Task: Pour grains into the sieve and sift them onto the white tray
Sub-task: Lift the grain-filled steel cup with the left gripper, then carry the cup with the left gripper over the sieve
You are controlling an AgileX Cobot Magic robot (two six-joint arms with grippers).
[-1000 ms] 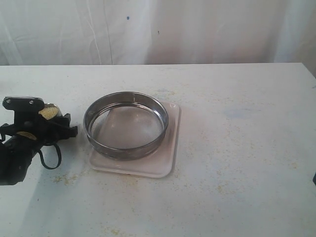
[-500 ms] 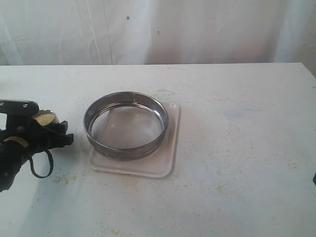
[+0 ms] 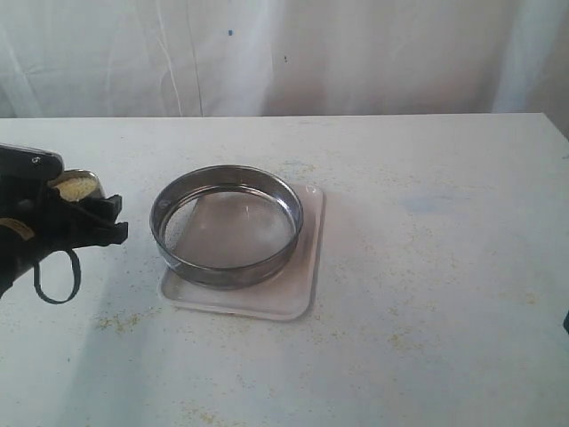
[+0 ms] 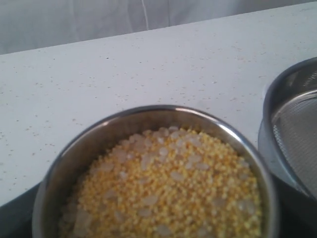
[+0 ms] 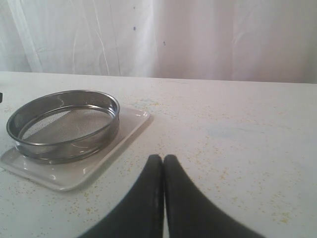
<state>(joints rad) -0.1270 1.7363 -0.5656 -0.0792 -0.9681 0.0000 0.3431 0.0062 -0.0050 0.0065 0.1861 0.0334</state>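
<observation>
Table: a wide, flat, off-white tabletop (image 3: 427, 294), scuffed and mottled, filling the near scene from side to side.
Marks: a faint bluish smudge (image 3: 428, 203) on the table, right of the tray.
Spill: loose yellow specks (image 3: 116, 320) lie scattered over the table, thickest near the tray's front left corner.
Room: a white cloth backdrop (image 3: 356, 53) hangs in soft folds behind the table's far edge, with a few small dark spots on it.
White tray: the flat, square white tray (image 3: 284, 298) with rounded corners lies on the table near the middle.
Sieve: the wide, round, steel-rimmed sieve (image 3: 222, 269) with a fine mesh bottom stands on the tray, set toward its left side. The tray shows through the mesh.
Steel cup: a small round steel cup (image 4: 148, 116) is to the left of the sieve, near it but apart, and roughly upright.
Grains: fine yellow grains (image 4: 168, 188) with paler, coarser bits among them fill the cup.
Left gripper: the black left gripper (image 3: 93, 213) has its jaws set wide around the cup, gripping it.
Right gripper: the black right gripper (image 5: 163, 159) has its fingertips pressed together with nothing between them. It is well above the table, well right of the tray.
</observation>
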